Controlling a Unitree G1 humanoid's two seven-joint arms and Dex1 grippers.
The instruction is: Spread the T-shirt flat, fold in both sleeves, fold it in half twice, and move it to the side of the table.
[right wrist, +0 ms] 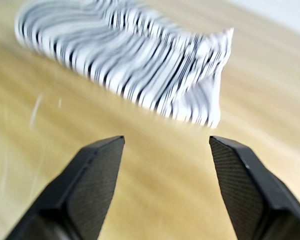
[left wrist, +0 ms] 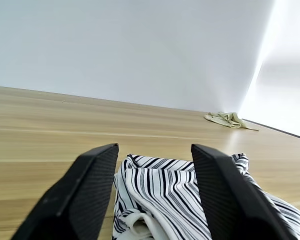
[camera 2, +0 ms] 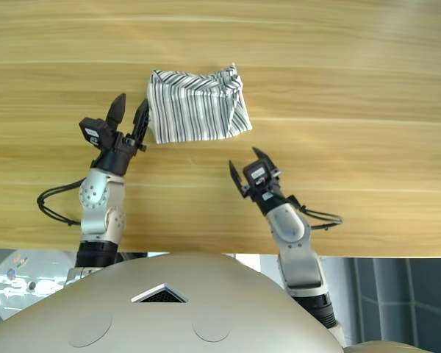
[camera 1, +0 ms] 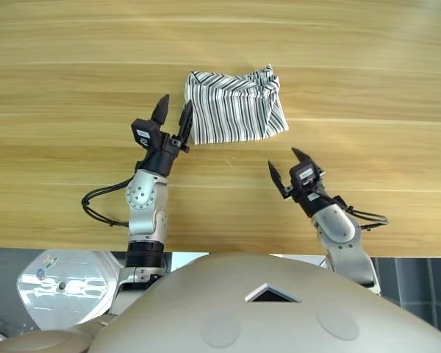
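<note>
Finds the folded T-shirt (camera 1: 235, 107) mid-table (camera 1: 353, 44), seemingly touching the partly open, empty left gripper (camera 1: 175, 110); right gripper (camera 1: 285, 162) near its front edge, open, likewise empty.

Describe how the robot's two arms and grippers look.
The left arm and right arm are silver-grey with rounded joint housings. The left gripper and right gripper are black, each with a small white label on its body and two pointed, wedge-shaped fingers. A bundle of black cables loops beside the left arm; a thinner black cable runs by the right.
</note>
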